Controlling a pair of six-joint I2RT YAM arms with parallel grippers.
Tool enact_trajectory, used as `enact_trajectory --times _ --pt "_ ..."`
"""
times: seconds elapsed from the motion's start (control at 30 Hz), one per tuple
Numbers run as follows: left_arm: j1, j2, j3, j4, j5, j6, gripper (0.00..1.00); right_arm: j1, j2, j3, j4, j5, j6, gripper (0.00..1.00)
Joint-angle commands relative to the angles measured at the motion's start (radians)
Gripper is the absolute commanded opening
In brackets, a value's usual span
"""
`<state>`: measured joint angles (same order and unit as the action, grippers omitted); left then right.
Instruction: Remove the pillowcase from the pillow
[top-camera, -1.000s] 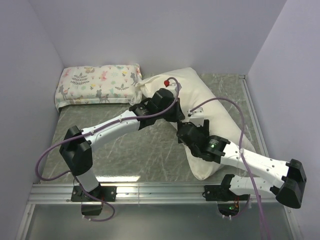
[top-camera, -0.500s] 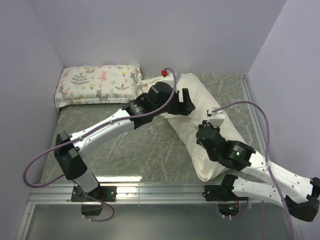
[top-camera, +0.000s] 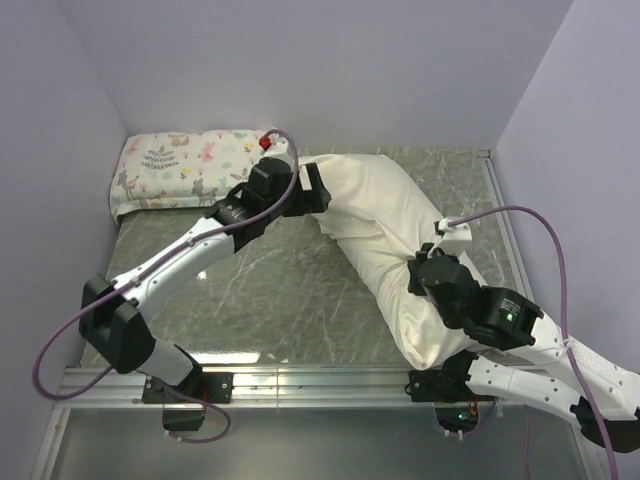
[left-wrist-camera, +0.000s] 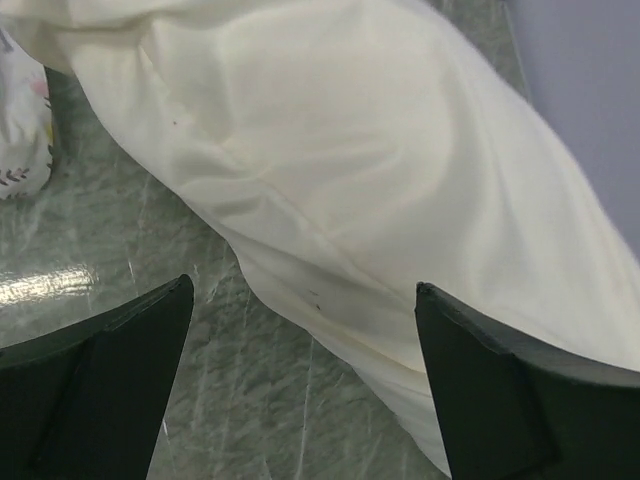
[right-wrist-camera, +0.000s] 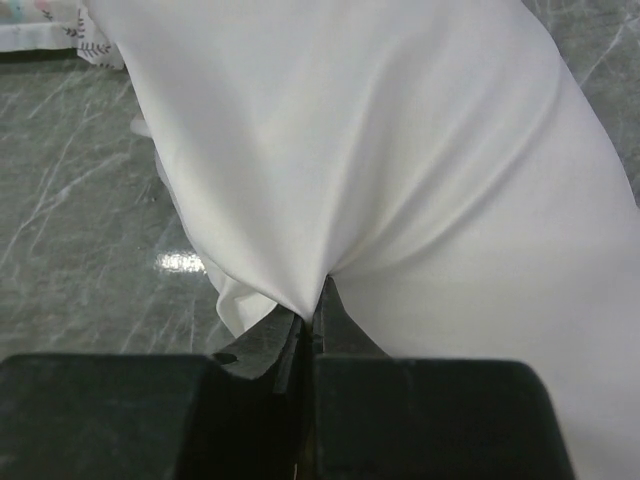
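The cream pillowcase (top-camera: 380, 215) lies diagonally from the far middle to the near right of the table, bulging with the pillow, which is hidden inside it. My left gripper (top-camera: 318, 190) stands wide open at the far-left end of the case. Its dark fingers straddle the cloth's lower edge (left-wrist-camera: 330, 300) without touching it, and the left gripper (left-wrist-camera: 302, 285) holds nothing. My right gripper (top-camera: 425, 262) is shut on a pinched fold of the pillowcase (right-wrist-camera: 380, 150) near its near end. Creases radiate from the right gripper's closed tips (right-wrist-camera: 320, 292).
A smaller floral-print pillow (top-camera: 190, 170) lies at the far left against the wall, just left of my left gripper. The grey marbled tabletop (top-camera: 260, 290) lies to the left of the case. Walls close in on three sides; a metal rail (top-camera: 320, 385) runs along the near edge.
My left gripper let go, opened wide and drew back to the far left. My right gripper shut on the pillowcase and lifted a pinched fold, stretching the case.
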<state>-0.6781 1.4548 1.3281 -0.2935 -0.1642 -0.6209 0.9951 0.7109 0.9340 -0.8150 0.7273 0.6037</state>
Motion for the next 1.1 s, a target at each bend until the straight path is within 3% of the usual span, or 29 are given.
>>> enact_trajectory --times 0.0,0.27,0.33,0.47,0.5,0.57,0.73,0.97,1.07 --pt "0.000 0.053 -0.004 0.080 0.092 0.013 0.99 -0.001 -0.047 0.086 0.057 0.026 0.004 0.00" --pt "0.018 0.203 0.069 0.160 0.176 -0.008 0.99 0.000 -0.065 0.101 0.022 0.020 0.010 0.00" --pt "0.018 0.213 0.054 0.169 0.186 -0.016 0.86 0.000 -0.071 0.109 0.017 0.020 0.007 0.00" --pt "0.018 0.184 0.028 0.188 0.169 -0.010 0.39 0.000 -0.070 0.134 0.017 0.018 -0.008 0.00" --pt "0.018 0.173 0.028 0.183 0.166 -0.002 0.14 -0.001 -0.068 0.140 0.016 0.020 -0.010 0.00" --pt "0.015 0.132 0.037 0.160 0.166 0.010 0.00 0.000 -0.065 0.158 0.017 0.023 -0.022 0.00" --pt "-0.063 -0.025 0.065 0.029 -0.009 0.075 0.00 -0.001 -0.057 0.245 0.007 0.063 -0.070 0.00" --pt "-0.337 -0.301 0.091 -0.122 -0.251 0.101 0.00 0.000 -0.067 0.388 0.011 0.067 -0.136 0.00" --pt "-0.470 -0.344 0.121 -0.176 -0.352 0.093 0.01 0.000 -0.065 0.428 0.023 0.072 -0.157 0.00"
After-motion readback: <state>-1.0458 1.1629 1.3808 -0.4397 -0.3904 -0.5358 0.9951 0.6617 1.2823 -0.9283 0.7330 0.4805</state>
